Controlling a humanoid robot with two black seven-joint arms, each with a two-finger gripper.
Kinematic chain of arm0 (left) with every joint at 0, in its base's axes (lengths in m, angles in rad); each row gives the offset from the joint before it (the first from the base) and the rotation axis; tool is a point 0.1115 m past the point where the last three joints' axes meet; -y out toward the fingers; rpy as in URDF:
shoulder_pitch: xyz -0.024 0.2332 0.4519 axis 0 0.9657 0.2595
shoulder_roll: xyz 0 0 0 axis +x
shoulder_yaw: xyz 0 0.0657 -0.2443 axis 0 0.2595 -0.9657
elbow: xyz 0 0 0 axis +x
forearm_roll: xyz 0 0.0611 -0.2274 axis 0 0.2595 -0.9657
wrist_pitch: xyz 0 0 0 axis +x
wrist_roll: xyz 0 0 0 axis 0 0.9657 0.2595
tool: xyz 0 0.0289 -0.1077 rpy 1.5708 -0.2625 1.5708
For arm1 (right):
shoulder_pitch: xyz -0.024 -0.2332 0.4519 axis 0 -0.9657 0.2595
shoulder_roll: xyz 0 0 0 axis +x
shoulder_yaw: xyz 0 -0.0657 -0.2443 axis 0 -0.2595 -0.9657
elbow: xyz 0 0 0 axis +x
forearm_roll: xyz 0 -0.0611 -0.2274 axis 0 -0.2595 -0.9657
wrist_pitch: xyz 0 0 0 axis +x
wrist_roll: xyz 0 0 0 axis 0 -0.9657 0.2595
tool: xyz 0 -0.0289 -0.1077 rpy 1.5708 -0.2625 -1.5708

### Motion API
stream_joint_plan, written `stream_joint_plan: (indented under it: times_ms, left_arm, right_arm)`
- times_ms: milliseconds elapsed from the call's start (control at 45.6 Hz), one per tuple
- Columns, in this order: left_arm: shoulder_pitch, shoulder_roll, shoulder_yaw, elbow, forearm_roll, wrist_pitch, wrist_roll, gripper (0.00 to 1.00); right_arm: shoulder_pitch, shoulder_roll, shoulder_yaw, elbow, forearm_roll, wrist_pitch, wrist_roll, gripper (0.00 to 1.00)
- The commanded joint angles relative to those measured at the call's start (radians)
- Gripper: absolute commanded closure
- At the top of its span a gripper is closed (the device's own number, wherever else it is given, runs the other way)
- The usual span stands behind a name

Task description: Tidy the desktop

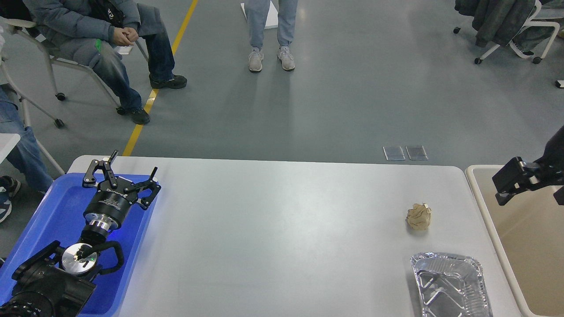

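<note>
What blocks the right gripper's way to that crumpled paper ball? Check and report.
Nothing visible. The right gripper hovers over the beige bin; bare desktop lies between it and the paper ball. The foil tray sits nearer, off that line.

desktop: pale grey-white, fills the lower middle of my view
left gripper: at 9 o'clock, fingers spread wide, nothing between them, over the blue tray
right gripper: at 3 o'clock, above the beige bin; fingers not distinguishable
crumpled paper ball: at 4 o'clock on the desktop
foil tray: at 5 o'clock, near the ball, apart from it
</note>
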Motion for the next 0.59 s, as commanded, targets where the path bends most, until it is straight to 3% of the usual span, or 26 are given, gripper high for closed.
stream_joint_plan:
  times_ms: [0, 571]
  left_arm:
    - [0.000, 0.001, 0.001, 0.000, 0.000, 0.000, 0.000, 0.00]
    - [0.000, 0.000, 0.000, 0.000, 0.000, 0.000, -0.002, 0.00]
  right_arm:
    - [0.001, 0.000, -0.001, 0.002, 0.000, 0.000, 0.000, 0.00]
    - [-0.008, -0.003, 0.018, 0.000, 0.000, 0.000, 0.000, 0.00]
